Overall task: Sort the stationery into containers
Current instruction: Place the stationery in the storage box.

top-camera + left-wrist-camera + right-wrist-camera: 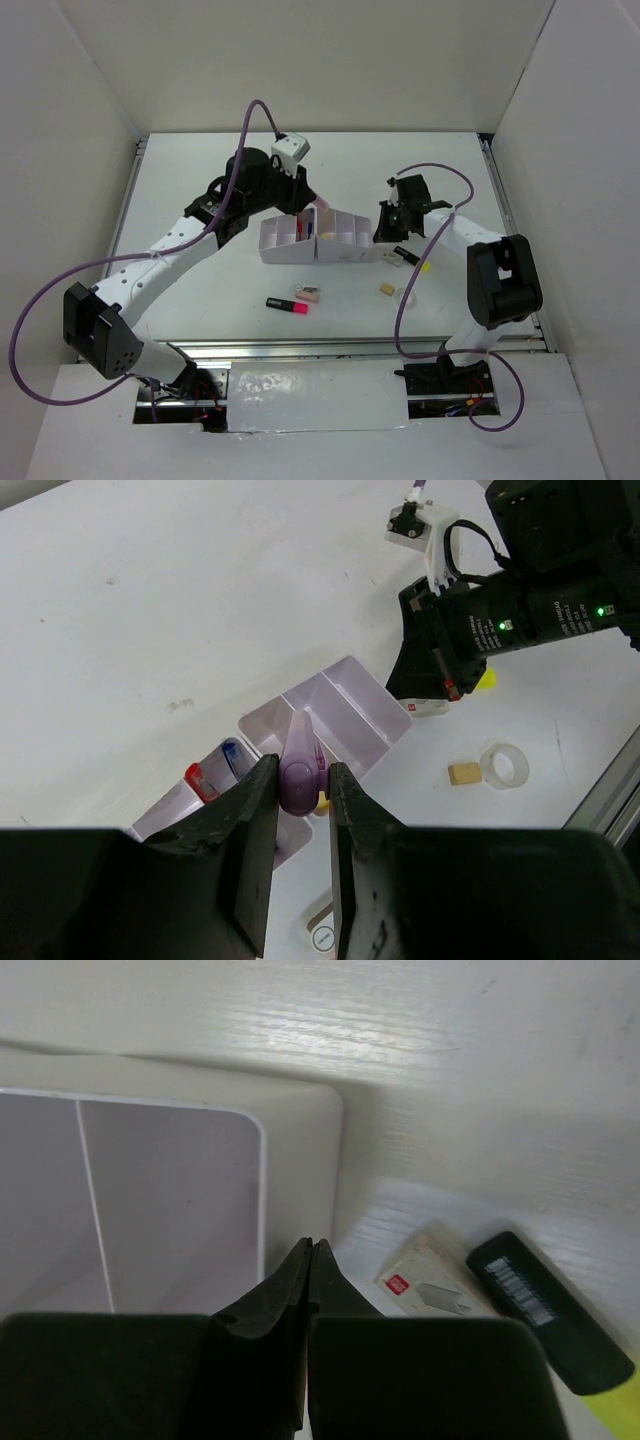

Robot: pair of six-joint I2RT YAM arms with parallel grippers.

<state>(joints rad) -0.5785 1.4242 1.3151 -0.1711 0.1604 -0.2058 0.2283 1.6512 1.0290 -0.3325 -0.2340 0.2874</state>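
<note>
My left gripper (pixel 302 767) is shut on the purple marker (pixel 299 742), holding it over the white containers (pixel 351 712); in the top view this gripper (pixel 312 209) hangs above the organiser (pixel 340 250). A red item (pixel 203 781) and a blue pen (pixel 232 752) stand in one compartment. My right gripper (pixel 311 1250) is shut with nothing in it, at the organiser's right end wall (pixel 300 1160). Beside it lie a cream eraser (pixel 432 1280) and a black-yellow highlighter (pixel 545 1312). A black-pink highlighter (pixel 288 304), a pink eraser (pixel 308 293), a tan eraser (pixel 386 288) and a tape ring (pixel 408 296) lie on the table.
White walls enclose the table (pixel 200 200) on three sides. A metal rail (pixel 330 349) runs along the near edge. The right arm's black wrist (pixel 520 610) stands close behind the organiser in the left wrist view.
</note>
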